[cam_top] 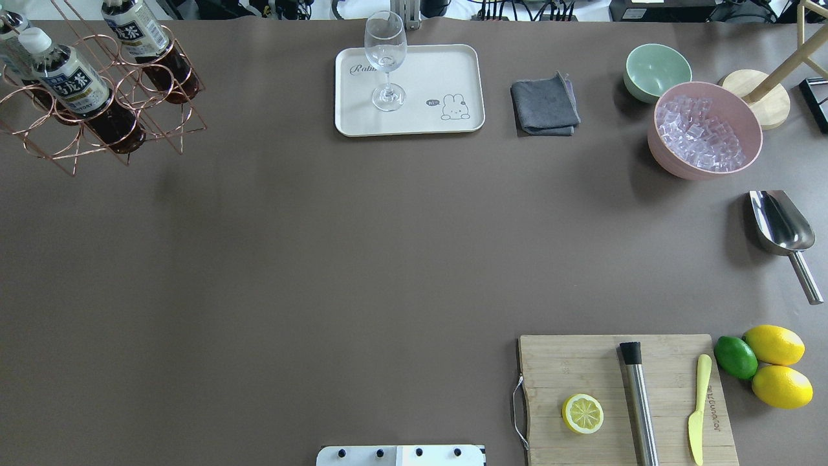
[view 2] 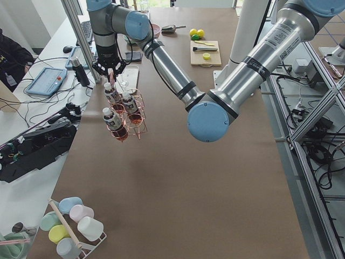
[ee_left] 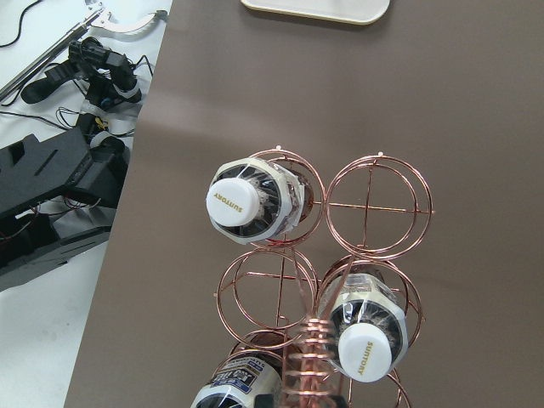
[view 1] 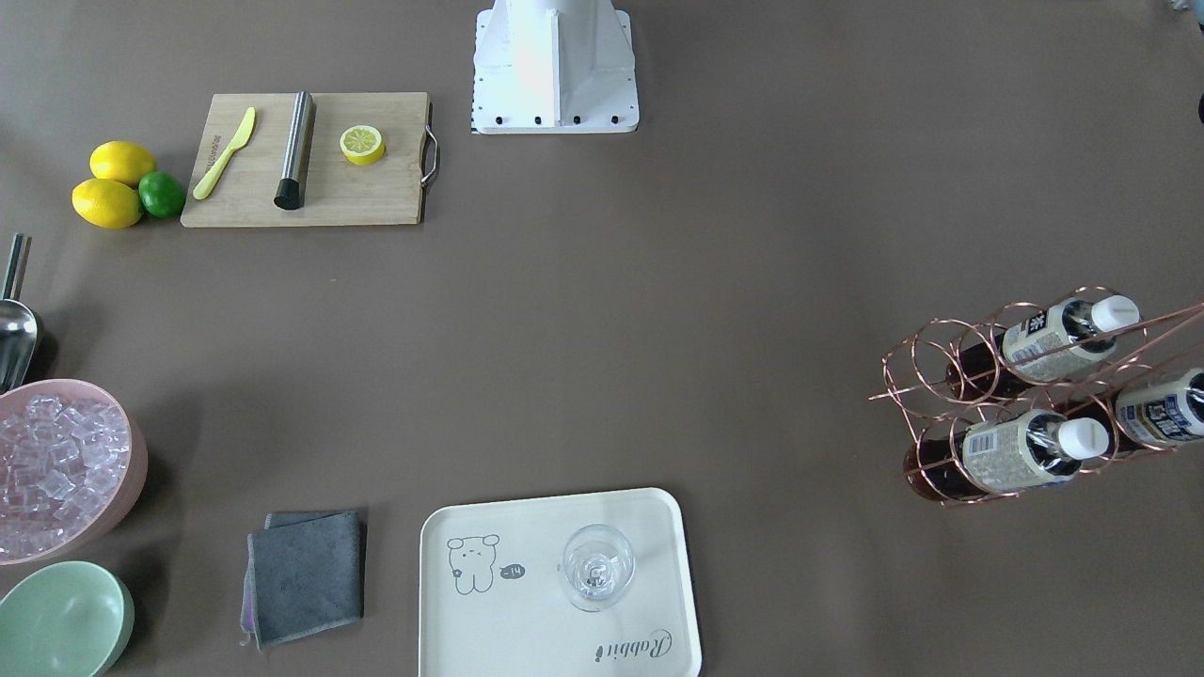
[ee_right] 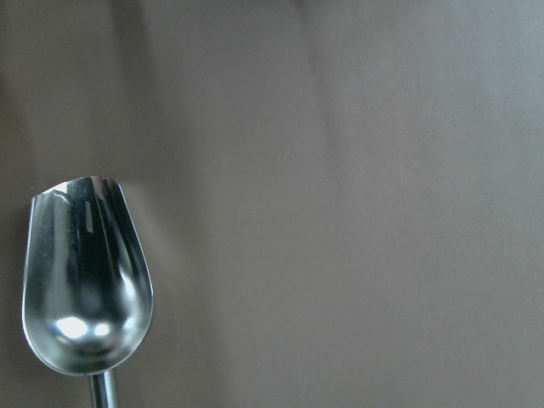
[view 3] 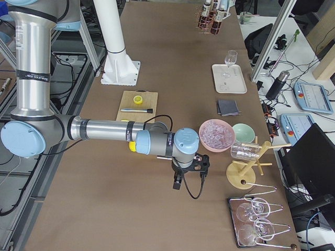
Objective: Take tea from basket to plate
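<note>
The copper wire basket (view 1: 926,362) hangs lifted above the table and holds three bottles. Two tea bottles with white caps and pale labels (view 1: 1053,338) (view 1: 1016,453) sit in its rings; their caps show in the left wrist view (ee_left: 235,201) (ee_left: 368,348). A bottle with a blue-and-white label (view 1: 1162,409) sits beside them. The cream plate (view 1: 527,639) (cam_top: 446,65) carries a wine glass (view 1: 596,567). My left gripper (view 2: 110,67) is closed on the basket's coiled handle (ee_left: 316,357) and holds the basket up. My right gripper (view 3: 188,168) hovers over the metal scoop (ee_right: 85,280); it is open.
A wooden cutting board (cam_top: 582,362) holds a half lemon (cam_top: 583,413), a steel muddler (cam_top: 639,401) and a yellow knife (cam_top: 698,408). Two lemons and a lime (cam_top: 736,356) lie beside it. A pink bowl of ice (cam_top: 705,133), a mint bowl (cam_top: 656,70) and a grey cloth (cam_top: 544,103) lie right of the plate.
</note>
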You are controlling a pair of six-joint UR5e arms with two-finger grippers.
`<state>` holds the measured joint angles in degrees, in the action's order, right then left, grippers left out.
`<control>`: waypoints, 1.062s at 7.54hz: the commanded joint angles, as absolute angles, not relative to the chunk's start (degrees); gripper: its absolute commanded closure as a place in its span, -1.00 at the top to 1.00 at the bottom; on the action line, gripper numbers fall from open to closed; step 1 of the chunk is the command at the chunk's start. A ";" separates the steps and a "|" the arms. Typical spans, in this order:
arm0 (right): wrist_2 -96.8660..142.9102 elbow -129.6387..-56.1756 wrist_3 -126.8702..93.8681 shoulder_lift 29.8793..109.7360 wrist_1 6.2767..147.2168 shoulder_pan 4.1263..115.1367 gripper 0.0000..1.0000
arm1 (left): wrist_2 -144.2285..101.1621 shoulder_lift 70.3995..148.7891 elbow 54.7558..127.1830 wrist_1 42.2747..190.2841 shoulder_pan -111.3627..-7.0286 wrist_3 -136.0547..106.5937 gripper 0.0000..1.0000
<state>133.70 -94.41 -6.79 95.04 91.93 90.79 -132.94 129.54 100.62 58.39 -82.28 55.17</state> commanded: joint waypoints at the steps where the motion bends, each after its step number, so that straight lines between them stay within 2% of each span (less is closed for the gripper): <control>1: 134.21 -94.92 -6.86 94.84 91.93 90.79 1.00 | -133.15 129.72 105.72 55.72 -81.65 51.35 -1.00; 2: 134.64 -95.27 -6.94 94.83 91.93 90.79 1.00 | -133.76 129.90 106.95 55.81 -80.52 51.07 -1.00; 4: 134.13 -94.75 -6.77 95.36 91.93 90.79 1.00 | -135.88 130.95 110.12 57.29 -69.66 49.32 -1.00; 6: 132.19 -95.36 -6.24 95.36 91.93 90.18 1.00 | -134.92 132.62 107.77 66.48 -61.57 43.36 -1.00; 8: 132.28 -97.55 -8.86 92.40 91.93 85.46 1.00 | -134.47 137.61 106.35 68.38 -55.67 34.24 -1.00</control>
<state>132.55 -95.81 -6.68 94.90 91.90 89.56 -134.87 133.72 107.49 66.05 -61.41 42.10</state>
